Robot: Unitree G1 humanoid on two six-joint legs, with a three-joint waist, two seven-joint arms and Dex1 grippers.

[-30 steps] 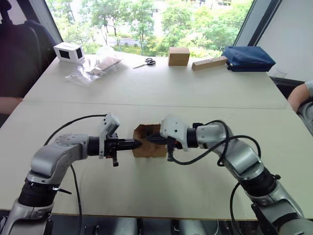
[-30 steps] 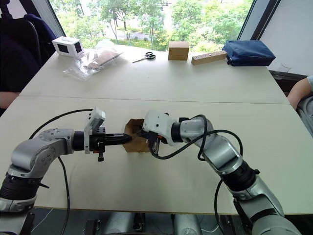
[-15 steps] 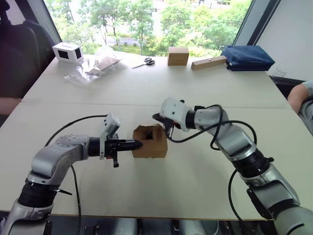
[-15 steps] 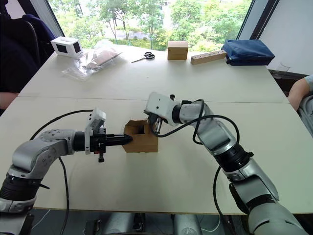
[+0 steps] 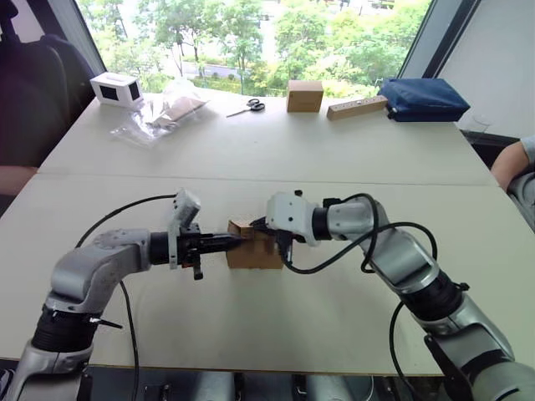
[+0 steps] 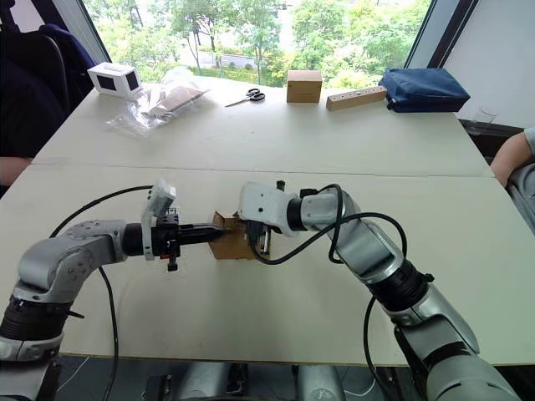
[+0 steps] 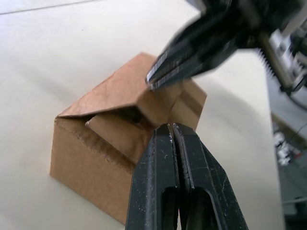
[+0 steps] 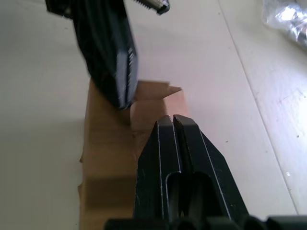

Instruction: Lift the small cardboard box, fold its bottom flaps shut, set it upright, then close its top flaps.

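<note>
On the near table, between the two arms, the small cardboard box sits upright and the right gripper, fingers pinched together, has swung back down onto the top flaps opposite the likewise closed left gripper, so closing looks underway.

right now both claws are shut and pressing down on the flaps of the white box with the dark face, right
Not quite: the box under them is the small cardboard box, plain brown, not white. The left wrist view shows the left claw shut at its top flaps, with the right claw also shut and pressing from above. The white box with a dark face sits at the table's far corner.
</note>
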